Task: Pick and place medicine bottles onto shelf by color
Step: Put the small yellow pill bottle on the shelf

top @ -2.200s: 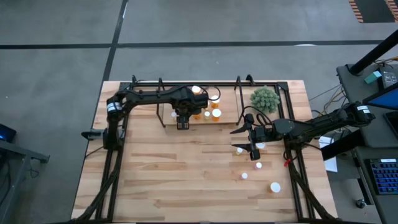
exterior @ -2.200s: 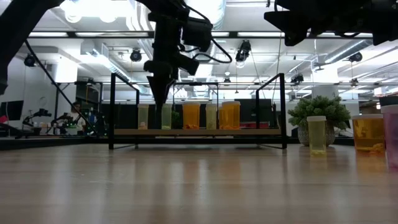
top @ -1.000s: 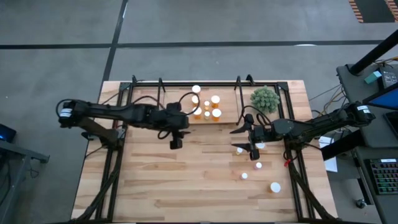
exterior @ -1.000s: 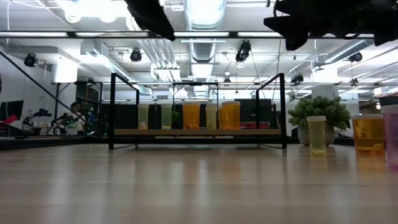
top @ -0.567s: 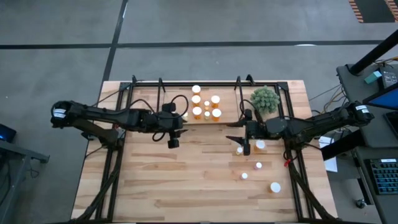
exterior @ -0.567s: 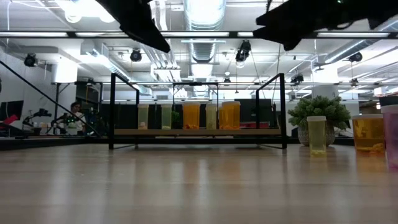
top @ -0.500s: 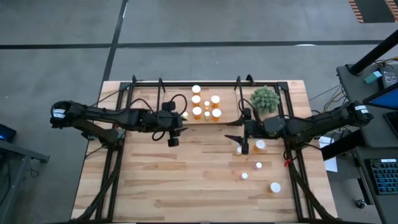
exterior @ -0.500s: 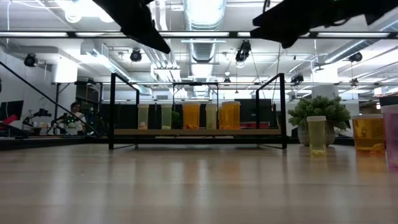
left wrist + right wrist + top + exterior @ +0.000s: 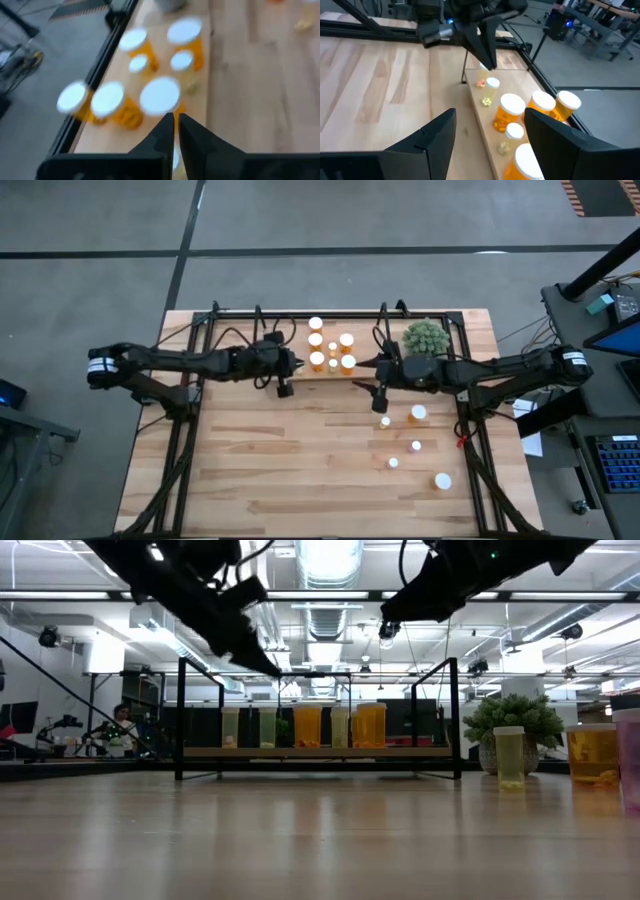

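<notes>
Bottles on the shelf first: I count about seven white-capped medicine bottles clustered toward its right half in the high view, and the low view shows them standing upright in a row, pale ones on the left and amber ones among them toward the right. Five more white caps sit loose on the tabletop, nearer me and to the right of the shelf, well apart from one another. In the low view a pale bottle and an amber bottle stand at the right, in front of the green spiky plant.

My left gripper hangs just left of the shelf cluster, off the surface, with its fingers pressed nearly together and nothing between them. The left wrist picture is smeared, so I would not swear to a small gap.

My right gripper is just right of the cluster, also raised, its fingers spread wide and holding nothing. From its wrist camera I look along the row of bottles toward the left gripper at the far end.
</notes>
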Robot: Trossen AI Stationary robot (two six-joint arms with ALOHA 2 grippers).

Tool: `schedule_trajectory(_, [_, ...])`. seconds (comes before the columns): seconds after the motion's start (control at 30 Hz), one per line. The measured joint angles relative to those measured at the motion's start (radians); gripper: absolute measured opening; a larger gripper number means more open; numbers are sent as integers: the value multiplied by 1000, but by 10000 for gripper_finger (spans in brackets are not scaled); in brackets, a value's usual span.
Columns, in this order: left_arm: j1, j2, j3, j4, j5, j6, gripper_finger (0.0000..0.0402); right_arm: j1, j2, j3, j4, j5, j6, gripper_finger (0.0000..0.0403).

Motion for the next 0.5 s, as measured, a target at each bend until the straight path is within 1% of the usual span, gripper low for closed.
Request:
schedule_trajectory(0.1, [0,12,-4,-32,-68,0,2,0,1,0,1,0,5,226])
schedule_trajectory(0.3, [2,54,-9,-35,-74,-1,1,0,1,0,2,0,0,226])
schedule_trajectory(0.5, [2,94,-9,-31,-115,-1,1,0,0,0,8,0,-11,226])
